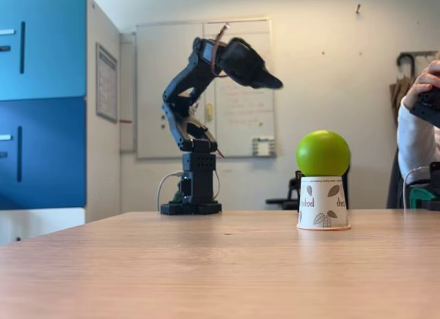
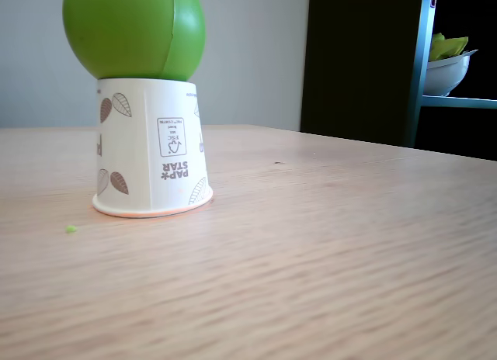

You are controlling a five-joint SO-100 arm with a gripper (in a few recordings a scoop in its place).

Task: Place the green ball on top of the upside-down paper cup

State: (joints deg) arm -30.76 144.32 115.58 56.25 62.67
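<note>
The lime-green ball [image 1: 323,153] rests on the flat top of the upside-down paper cup [image 1: 323,203], which stands rim-down on the wooden table [image 1: 172,264]. Close up in a fixed view, the green ball [image 2: 133,30] shows a faint seam and sits on the cup [image 2: 151,147], white with brown leaves and inverted lettering. The black arm stands at the back of the table, folded up, with its gripper [image 1: 271,82] raised high and to the left of the ball, well apart from it. The fingers look open with nothing in them.
Blue cabinet doors [image 1: 41,99] stand at the left, a whiteboard [image 1: 206,89] behind the arm. A person's sleeve and hand [image 1: 419,119] show at the right edge. A dark shelf with a white bowl [image 2: 446,69] stands beyond the table. A tiny green speck [image 2: 71,229] lies near the cup.
</note>
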